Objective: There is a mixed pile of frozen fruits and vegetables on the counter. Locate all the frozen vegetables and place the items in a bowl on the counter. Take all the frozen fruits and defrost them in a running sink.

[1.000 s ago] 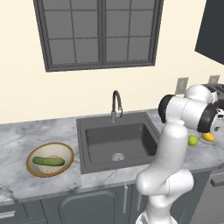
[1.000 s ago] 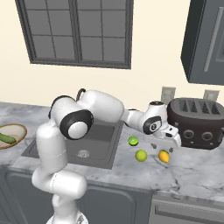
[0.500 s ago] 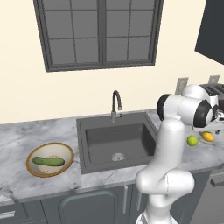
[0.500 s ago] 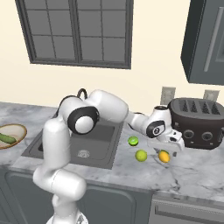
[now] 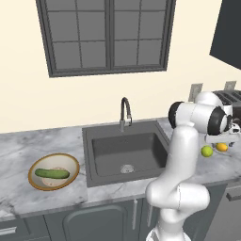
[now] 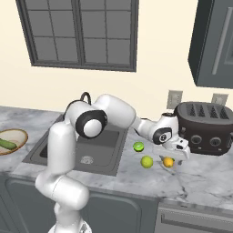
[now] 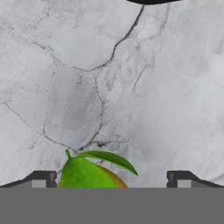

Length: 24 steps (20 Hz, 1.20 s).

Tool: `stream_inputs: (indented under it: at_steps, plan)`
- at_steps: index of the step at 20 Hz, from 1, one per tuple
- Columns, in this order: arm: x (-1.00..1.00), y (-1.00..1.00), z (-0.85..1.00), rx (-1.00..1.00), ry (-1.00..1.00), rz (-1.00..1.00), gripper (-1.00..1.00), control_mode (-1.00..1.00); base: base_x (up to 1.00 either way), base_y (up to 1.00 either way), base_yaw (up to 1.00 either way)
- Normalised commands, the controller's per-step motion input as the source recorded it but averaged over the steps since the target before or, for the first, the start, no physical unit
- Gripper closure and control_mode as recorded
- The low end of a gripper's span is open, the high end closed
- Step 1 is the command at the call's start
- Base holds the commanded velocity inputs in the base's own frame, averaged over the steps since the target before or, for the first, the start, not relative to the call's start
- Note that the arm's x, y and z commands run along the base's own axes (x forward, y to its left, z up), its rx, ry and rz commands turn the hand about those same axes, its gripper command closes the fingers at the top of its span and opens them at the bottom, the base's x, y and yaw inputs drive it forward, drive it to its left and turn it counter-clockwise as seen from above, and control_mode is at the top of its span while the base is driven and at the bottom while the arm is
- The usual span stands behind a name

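My gripper [image 6: 183, 154] hangs open, low over the counter [image 6: 207, 175], just right of and above the yellow-orange round fruit [image 6: 168, 162]. In the hand view that leafy item [image 7: 87, 175] lies between my two fingertips [image 7: 43, 178], nearer the left one, and neither touches it. Two frozen fruits lie to its left: a darker green ball [image 6: 138, 147] and a yellow-green ball [image 6: 146, 161]. The cucumber [image 5: 52, 173] lies inside the bowl [image 5: 33, 167] on the counter left of the sink [image 5: 124, 150]. The faucet [image 5: 124, 110] shows no water.
A dark toaster [image 6: 205, 127] stands close behind and to the right of my gripper, against the wall. The arm stretches across the sink's right edge. A dark wall cabinet [image 6: 214, 41] hangs above the toaster.
The hand has sunk a little toward the counter, closer to the yellow-orange item. Its jaws stay open. That item has shifted a little left; the green fruits, cucumber and bowl have not moved.
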Motion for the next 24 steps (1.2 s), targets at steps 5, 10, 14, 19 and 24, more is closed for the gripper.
stream_inputs:
  at_steps: [5, 10, 14, 19, 24]
  plan:
    - [-0.10, 0.10, -0.29, 0.03, 0.02, -0.01, 1.00, -1.00, 0.00, 0.00, 0.00]
    - [-0.02, 0.37, -0.01, 0.00, 0.00, -0.03, 1.00, -1.00, 0.00, 0.00, 0.00]
    - [-0.04, 0.48, 0.06, -0.04, 0.00, -0.08, 1.00, -1.00, 0.00, 0.00, 0.00]
    - [-0.07, 0.47, 0.33, -0.10, -0.03, -0.05, 1.00, -1.00, 0.00, 0.00, 0.00]
    - [0.00, 0.40, 0.52, -0.08, -0.08, -0.01, 1.00, -1.00, 0.00, 0.00, 0.00]
